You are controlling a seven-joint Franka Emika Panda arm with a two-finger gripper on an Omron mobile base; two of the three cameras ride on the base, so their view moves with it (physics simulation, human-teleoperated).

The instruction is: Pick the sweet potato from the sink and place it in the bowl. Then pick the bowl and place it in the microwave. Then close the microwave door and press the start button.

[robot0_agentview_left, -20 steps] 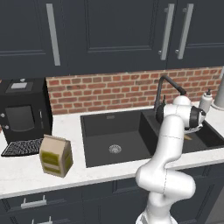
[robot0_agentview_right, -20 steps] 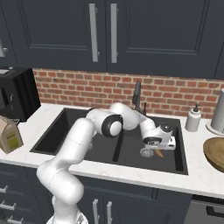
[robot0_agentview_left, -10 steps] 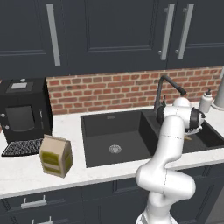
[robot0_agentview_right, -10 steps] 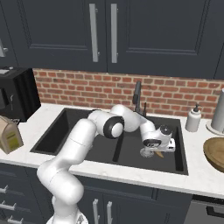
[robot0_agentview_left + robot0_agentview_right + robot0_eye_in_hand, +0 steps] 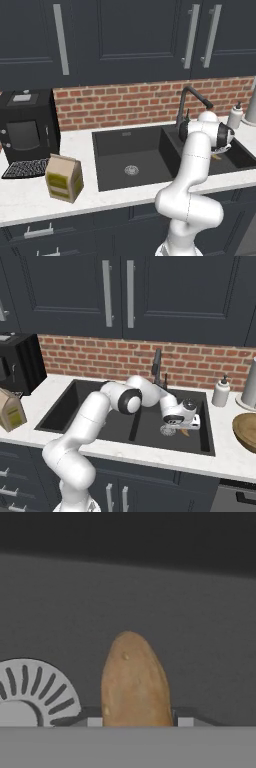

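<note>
The sweet potato (image 5: pixel 134 682) lies on the floor of the black sink's (image 5: pixel 75 406) right basin, beside the round metal drain (image 5: pixel 25 697). My gripper (image 5: pixel 136 722) is down in that basin, its two fingertips (image 5: pixel 95 722) pressed against the potato's sides, shut on it. From the right base view the gripper (image 5: pixel 176 431) reaches low into the basin, and a bit of the sweet potato (image 5: pixel 185 432) pokes out beneath it. The wooden bowl (image 5: pixel 247 431) sits on the counter to the right of the sink. The microwave is out of view.
A black gooseneck faucet (image 5: pixel 157 363) rises behind the sink, close above my arm. A soap dispenser (image 5: pixel 220 392) stands at the back right. On the left counter are a paper bag (image 5: pixel 64 177), a small black machine (image 5: pixel 25 127) and a dark flat keyboard-like object (image 5: pixel 25 168).
</note>
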